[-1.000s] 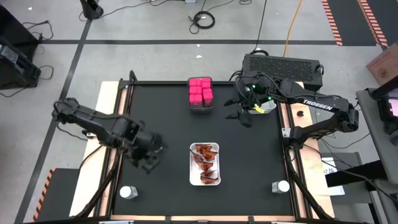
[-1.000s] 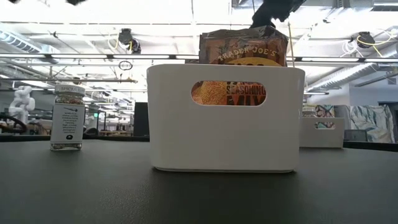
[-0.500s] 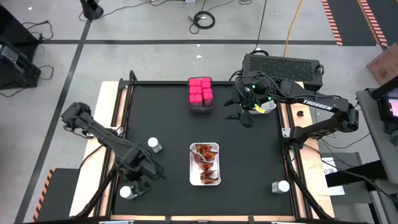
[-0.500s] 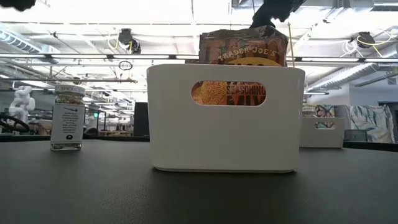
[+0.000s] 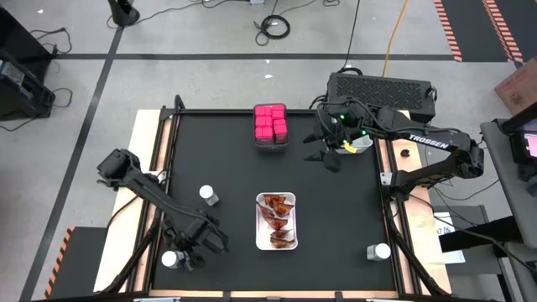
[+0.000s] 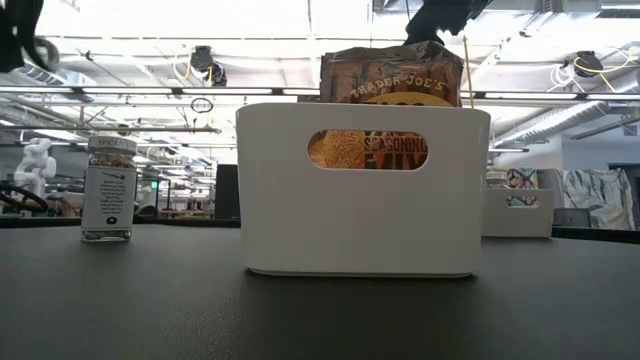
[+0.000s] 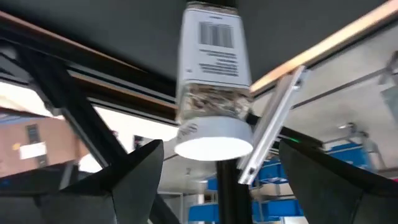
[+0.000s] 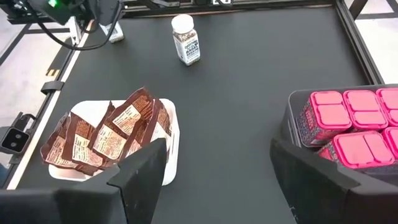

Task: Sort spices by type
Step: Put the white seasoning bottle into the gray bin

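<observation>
Black tabletop in the high view carried pink cube boxes (image 5: 270, 124) in a grey bin at twelve o'clock, packets (image 5: 277, 220) in the white tray (image 5: 260, 243) at centre, one capped jar (image 5: 206, 195) at eight o'clock, another jar (image 5: 173, 259) at the seven o'clock corner beside the open left gripper (image 5: 196, 249), and the right gripper (image 5: 325, 156) waiting open at two o'clock. Level across the table, one jar (image 6: 109, 188), the tray's wall (image 6: 362, 200), its packets and a second white bin behind showed. At the left wrist the corner jar (image 7: 213, 93) sat between spread fingers near the table edge, its far side hidden, so I judged an off-centre close could tip it over.

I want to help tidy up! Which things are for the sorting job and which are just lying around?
For the job: pink boxes, white-capped jars, red-orange packets.
Just lying about: floor cables, cardboard box.
</observation>
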